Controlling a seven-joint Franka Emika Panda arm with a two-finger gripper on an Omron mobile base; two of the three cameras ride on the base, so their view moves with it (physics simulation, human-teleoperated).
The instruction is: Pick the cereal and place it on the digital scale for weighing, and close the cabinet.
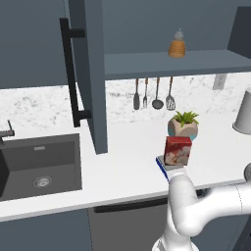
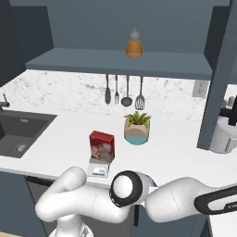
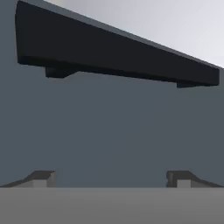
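The cereal (image 1: 177, 151) (image 2: 102, 146), a small red box, stands upright on the digital scale (image 1: 163, 163) (image 2: 99, 169) near the counter's front edge. The cabinet's left door (image 1: 93, 73) hangs open with its black bar handle (image 1: 71, 73) showing, and the right door (image 2: 220, 69) is swung open too. In the hand view my gripper (image 3: 112, 179) is open with nothing between its fingertips (image 3: 43, 178). It faces a slate-blue door panel (image 3: 109, 131) close up, and that door's black bar handle (image 3: 118, 54) runs across above the tips. My arm reaches low to the right, away from the cereal.
An orange bottle (image 1: 177, 45) sits on the cabinet shelf (image 2: 120, 62). A potted plant (image 2: 137, 127) stands just behind the cereal. Utensils (image 1: 153, 94) hang on the wall. The sink (image 1: 41, 164) lies at the left, and a grey appliance (image 2: 223, 134) at the right.
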